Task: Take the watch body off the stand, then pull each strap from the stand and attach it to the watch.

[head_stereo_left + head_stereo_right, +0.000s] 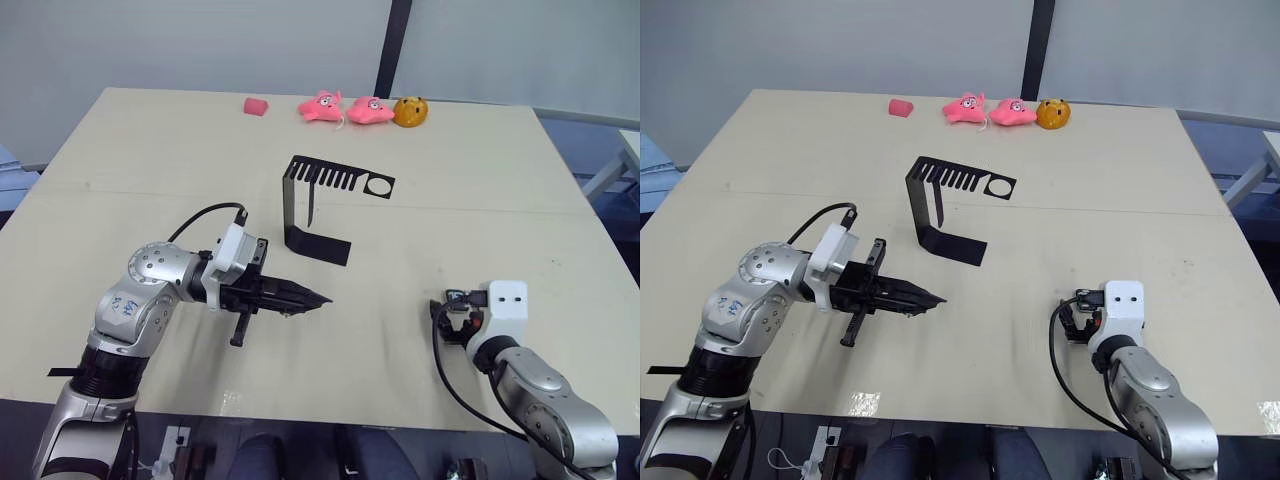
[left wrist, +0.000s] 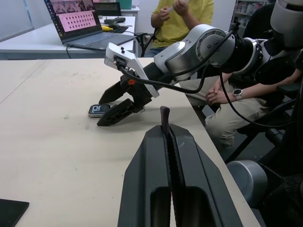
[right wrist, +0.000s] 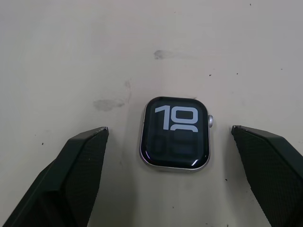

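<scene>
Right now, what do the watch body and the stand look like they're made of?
The watch body looks like a metal case, satin silver rim, under glossy glass showing faint reflections. The stand seems thin sheet metal in matte black: sharp bends, cut comb slots. Both are judged from looks alone.

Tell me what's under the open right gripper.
The watch body lies flat on the table, screen up, between the right gripper fingers, apart from both. Whatever is beneath the case is hidden.

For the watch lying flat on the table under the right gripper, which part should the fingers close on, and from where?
Come in low at a slant and close on the two long side edges of the watch. It lies face up on the table, so only its rim offers grip, and the open right gripper already straddles it.
</scene>
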